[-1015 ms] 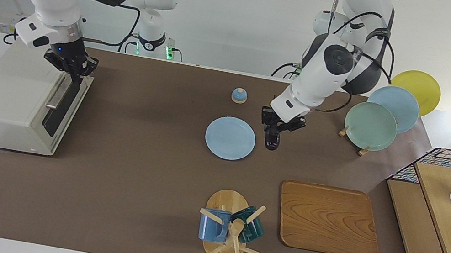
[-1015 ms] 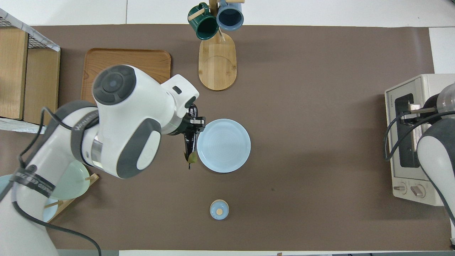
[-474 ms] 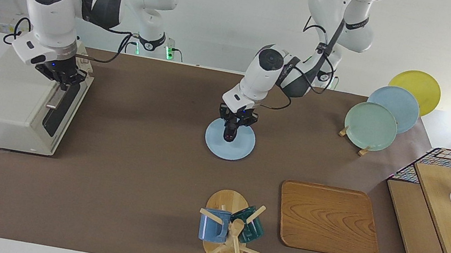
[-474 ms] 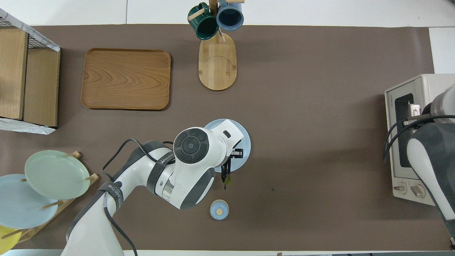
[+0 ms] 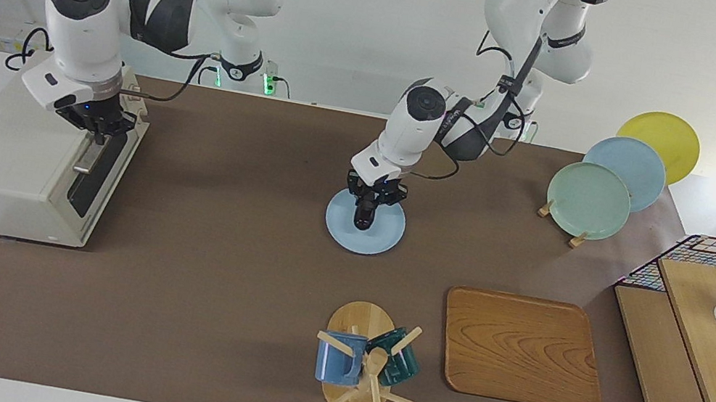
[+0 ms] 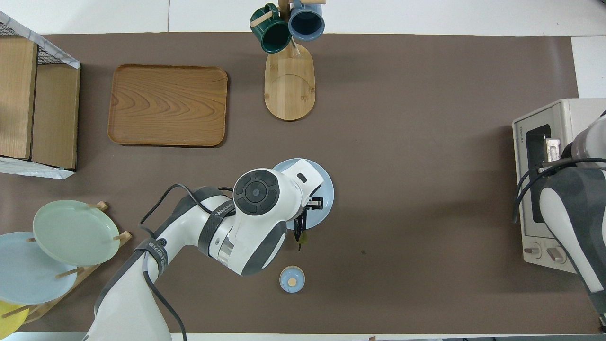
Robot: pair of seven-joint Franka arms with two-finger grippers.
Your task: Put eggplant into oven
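I see my left gripper (image 5: 370, 197) clamped on the eggplant (image 5: 363, 216), a slim glossy dark thing hanging from the fingers over the round pale blue plate (image 5: 388, 239); its green stem end (image 6: 303, 240) pokes past the plate's rim in the overhead view. My right gripper (image 5: 97, 124) is shut at the silver bar handle (image 5: 87, 155) of the boxy cream oven (image 5: 3, 168), at the right arm's end of the matte brown mat (image 5: 204, 277). The oven's dark glass door (image 5: 94, 173) sits closed.
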